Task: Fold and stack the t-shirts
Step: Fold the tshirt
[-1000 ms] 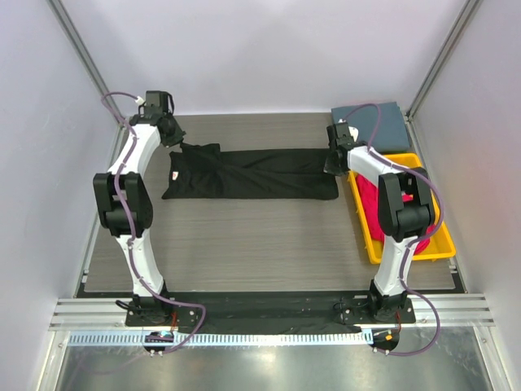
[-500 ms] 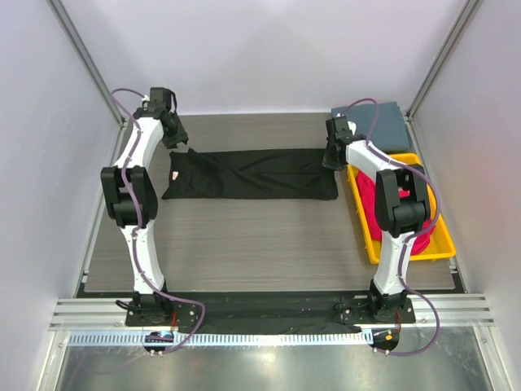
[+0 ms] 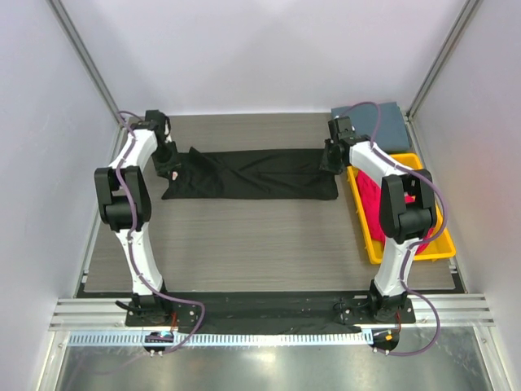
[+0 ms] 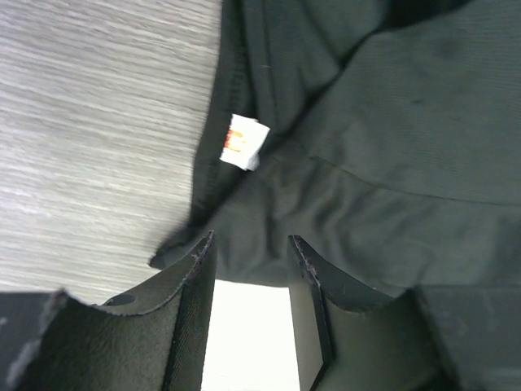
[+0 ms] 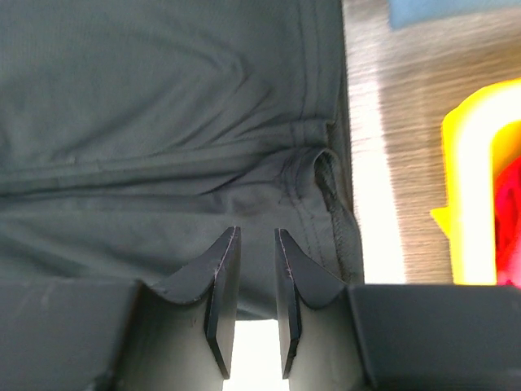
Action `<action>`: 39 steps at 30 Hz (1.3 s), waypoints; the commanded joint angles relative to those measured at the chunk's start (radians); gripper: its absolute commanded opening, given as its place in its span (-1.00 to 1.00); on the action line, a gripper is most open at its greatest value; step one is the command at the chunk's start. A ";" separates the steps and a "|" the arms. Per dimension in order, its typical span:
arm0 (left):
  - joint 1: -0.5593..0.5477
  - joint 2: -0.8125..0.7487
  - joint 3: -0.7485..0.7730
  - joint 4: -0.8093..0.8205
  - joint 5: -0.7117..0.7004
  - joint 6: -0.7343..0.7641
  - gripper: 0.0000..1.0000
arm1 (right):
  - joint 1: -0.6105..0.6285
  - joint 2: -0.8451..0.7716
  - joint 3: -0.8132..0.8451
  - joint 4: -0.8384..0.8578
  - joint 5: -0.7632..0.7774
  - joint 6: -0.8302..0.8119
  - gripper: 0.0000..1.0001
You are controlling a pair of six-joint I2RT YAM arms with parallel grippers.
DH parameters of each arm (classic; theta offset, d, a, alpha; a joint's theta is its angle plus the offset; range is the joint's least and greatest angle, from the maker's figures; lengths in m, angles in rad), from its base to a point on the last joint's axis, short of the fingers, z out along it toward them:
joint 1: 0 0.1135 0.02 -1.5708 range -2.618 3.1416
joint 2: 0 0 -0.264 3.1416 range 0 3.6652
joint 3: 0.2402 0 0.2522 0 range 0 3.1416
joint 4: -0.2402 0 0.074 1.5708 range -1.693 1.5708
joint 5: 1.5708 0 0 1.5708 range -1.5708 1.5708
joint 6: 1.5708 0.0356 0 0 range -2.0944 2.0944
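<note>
The black t-shirt [image 3: 252,173] is laid as a long folded strip across the far half of the table [image 3: 244,236]. Its collar edge lies under the left gripper [image 4: 251,240] and its right hem under the right gripper [image 5: 256,232]. Both pairs of jaws are seen parted — the left wider, the right by a slit — with nothing gripped. Bare table is left in front of the strip; the yellow tray [image 3: 411,255] lies just beside the right hem.

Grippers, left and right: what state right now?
Left gripper: open, empty, over the black t-shirt.
Right gripper: open narrowly, empty, over the same shirt.
</note>
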 commanded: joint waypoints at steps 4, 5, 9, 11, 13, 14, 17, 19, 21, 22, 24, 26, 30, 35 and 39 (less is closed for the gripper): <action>0.014 0.025 0.066 0.011 0.078 0.102 -0.14 | -0.002 -0.020 -0.002 -0.008 -0.048 -0.021 -0.42; 0.016 0.048 0.078 0.013 0.089 0.108 -0.14 | -0.002 -0.018 -0.004 -0.008 -0.045 -0.022 -0.42; 0.014 0.111 0.144 -0.042 0.155 0.115 -0.14 | -0.002 -0.012 -0.008 -0.010 -0.014 -0.025 -0.42; 0.014 0.131 0.158 -0.064 0.166 0.120 -0.14 | -0.003 -0.012 -0.011 -0.014 -0.002 -0.025 -0.42; 0.014 0.136 0.134 -0.056 0.166 0.125 -0.14 | -0.003 -0.008 -0.014 -0.014 -0.006 -0.025 -0.42; 0.016 0.139 0.128 -0.058 0.154 0.126 -0.15 | -0.003 -0.003 -0.013 -0.013 -0.006 -0.024 -0.42; 0.014 0.133 0.093 -0.042 0.157 0.128 -0.17 | -0.003 0.023 -0.013 -0.011 0.004 -0.022 -0.42; 0.016 0.123 0.076 -0.032 0.163 0.128 -0.20 | -0.003 0.040 -0.013 -0.004 0.018 -0.022 -0.42; 0.014 0.117 0.054 -0.022 0.175 0.128 -0.27 | -0.003 0.061 -0.013 -0.001 0.043 -0.027 -0.42; 0.014 0.110 0.048 -0.019 0.177 0.126 -0.35 | -0.003 0.067 -0.011 0.001 0.047 -0.027 -0.43; 0.014 0.102 0.034 -0.013 0.186 0.126 -0.51 | -0.003 0.084 -0.011 0.002 0.066 -0.028 -0.44; 0.014 0.096 0.036 -0.025 0.187 0.126 -0.77 | -0.003 0.092 -0.010 0.005 0.070 -0.028 -0.45; 0.014 0.064 0.033 -0.041 0.175 0.119 -1.00 | -0.005 0.101 -0.011 0.009 0.093 -0.028 -0.46; 0.014 0.010 0.039 -0.093 0.100 0.096 -0.99 | -0.005 0.120 -0.013 0.009 0.106 -0.024 -0.47; 0.014 -0.027 0.010 -0.127 0.069 0.080 -1.00 | -0.005 0.123 -0.011 0.009 0.119 -0.021 -0.49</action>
